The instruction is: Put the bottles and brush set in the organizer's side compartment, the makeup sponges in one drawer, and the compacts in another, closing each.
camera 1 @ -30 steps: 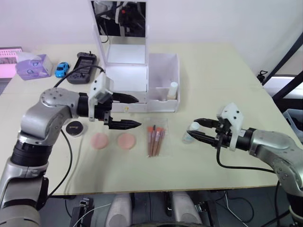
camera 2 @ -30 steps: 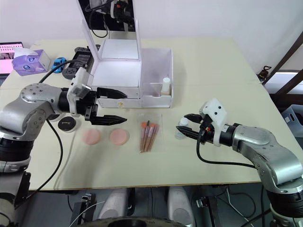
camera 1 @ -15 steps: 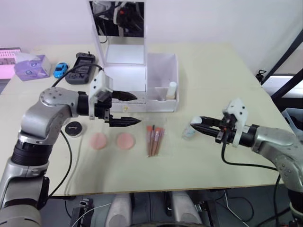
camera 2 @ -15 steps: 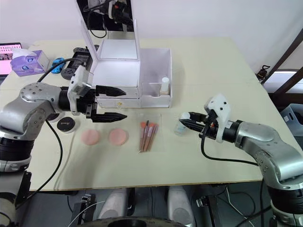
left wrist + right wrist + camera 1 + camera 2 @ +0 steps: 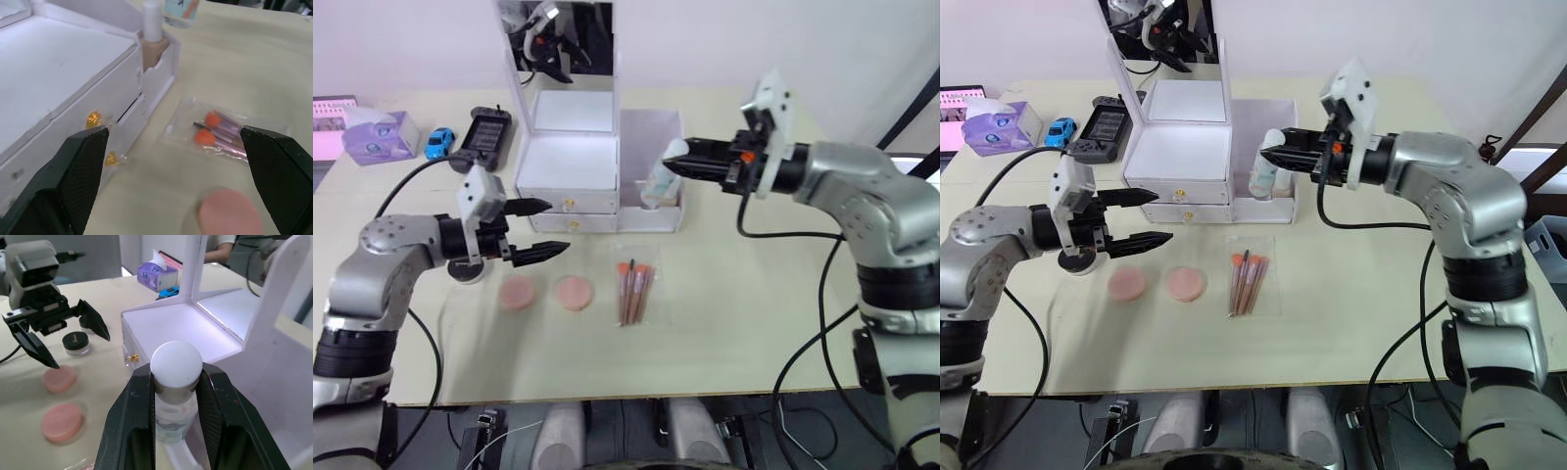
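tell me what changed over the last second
The right pincer picked the clear bluish bottle off the table and carried it up over the side compartment. The left pincer drew back from the drawers, still open. The sponges, brush set and beige bottle stayed put.

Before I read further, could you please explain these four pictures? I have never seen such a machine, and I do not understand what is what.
This is a humanoid robot with two arms. Two pictures come from cameras in its head, looking down on a table; the other two come from a camera on each wrist. The right gripper holds a clear bluish bottle just below its white cap over the side compartment of a white organizer with a mirror. The left gripper is open near the drawers. On the table lie two pink makeup sponges, a brush set and a black compact.
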{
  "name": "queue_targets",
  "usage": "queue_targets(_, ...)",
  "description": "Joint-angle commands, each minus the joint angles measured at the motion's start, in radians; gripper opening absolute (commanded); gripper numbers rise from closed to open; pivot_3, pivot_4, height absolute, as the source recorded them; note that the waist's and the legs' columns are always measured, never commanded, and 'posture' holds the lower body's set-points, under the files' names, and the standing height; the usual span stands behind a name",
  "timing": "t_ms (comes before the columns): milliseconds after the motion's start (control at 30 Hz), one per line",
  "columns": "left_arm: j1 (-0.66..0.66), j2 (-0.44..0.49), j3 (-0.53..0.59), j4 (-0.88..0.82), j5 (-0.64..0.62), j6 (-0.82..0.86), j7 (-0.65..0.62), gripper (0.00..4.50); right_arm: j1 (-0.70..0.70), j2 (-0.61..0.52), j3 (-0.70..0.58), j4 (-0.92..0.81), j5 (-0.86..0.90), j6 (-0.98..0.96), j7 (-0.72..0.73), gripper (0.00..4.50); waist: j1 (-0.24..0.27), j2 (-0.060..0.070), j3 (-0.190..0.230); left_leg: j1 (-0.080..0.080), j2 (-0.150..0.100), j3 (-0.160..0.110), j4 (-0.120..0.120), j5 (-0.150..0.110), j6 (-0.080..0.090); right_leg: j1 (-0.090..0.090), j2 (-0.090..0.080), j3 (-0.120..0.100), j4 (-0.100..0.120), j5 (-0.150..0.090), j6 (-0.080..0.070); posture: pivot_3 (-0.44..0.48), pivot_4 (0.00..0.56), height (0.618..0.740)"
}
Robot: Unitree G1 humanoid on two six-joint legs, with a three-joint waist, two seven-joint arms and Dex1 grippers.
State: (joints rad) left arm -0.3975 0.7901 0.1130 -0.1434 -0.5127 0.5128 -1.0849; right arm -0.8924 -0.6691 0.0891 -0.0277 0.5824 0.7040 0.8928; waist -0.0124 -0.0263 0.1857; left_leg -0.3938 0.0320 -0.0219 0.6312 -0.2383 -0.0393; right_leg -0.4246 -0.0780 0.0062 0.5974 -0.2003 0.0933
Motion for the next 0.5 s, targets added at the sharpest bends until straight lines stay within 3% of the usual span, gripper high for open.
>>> queue_targets(33, 0.049, 0.011, 0.077, -0.098, -0.028, 0.007, 0.049, 4.5, -0.104, 0.042, 0.056, 0.189, -0.122, -0.149, 0.076, 0.65, -0.003, 0.0, 0.0, 0.0, 0.0, 0.0, 0.0, 0.0, 0.0, 0.0, 0.0, 0.0, 0.0, 0.0, 0.0, 0.0, 0.15, 0.74)
queue_targets(500, 0.151, 0.024, 0.138, -0.216, -0.057, 0.046, 0.136, 4.5, -0.261, 0.219, 0.125, 0.702, -0.376, -0.484, 0.196, 0.65, -0.008, 0.0, 0.0, 0.001, 0.0, 0.0, 0.0, 0.0, 0.0, 0.0, 0.0, 0.0, 0.002, 0.0, 0.0, 0.0, 0.15, 0.74)
